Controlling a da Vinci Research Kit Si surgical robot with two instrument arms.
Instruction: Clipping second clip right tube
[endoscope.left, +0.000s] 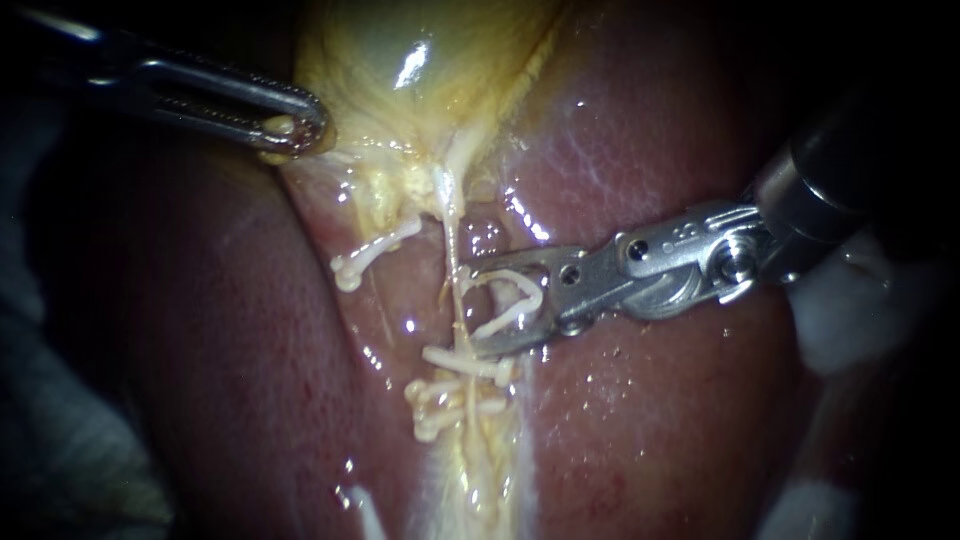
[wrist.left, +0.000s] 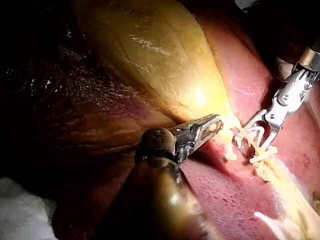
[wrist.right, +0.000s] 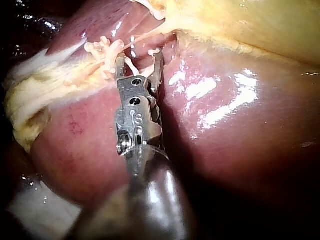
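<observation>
Right hand (endoscope.left: 478, 308) is holding an unclosed clip (endoscope.left: 508, 300) wide at the tube (endoscope.left: 452, 232); closing is remaining. Left hand (endoscope.left: 292, 130) is pinching gallbladder (endoscope.left: 430, 50).

The left instrument (endoscope.left: 296, 128) and the right instrument (endoscope.left: 472, 308) are made of bright, smooth metal; the clip (endoscope.left: 505, 318) held in the right jaws is seen as matt white plastic; the liver (endoscope.left: 680, 420) and the gallbladder (endoscope.left: 420, 60) are coated wet and glossy; the white cloth (wrist.left: 20, 217) is shown matt.

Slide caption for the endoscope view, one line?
Right instrument carries an open white plastic clip at the pale thin tube; left instrument grips the yellowish gallbladder.
</observation>
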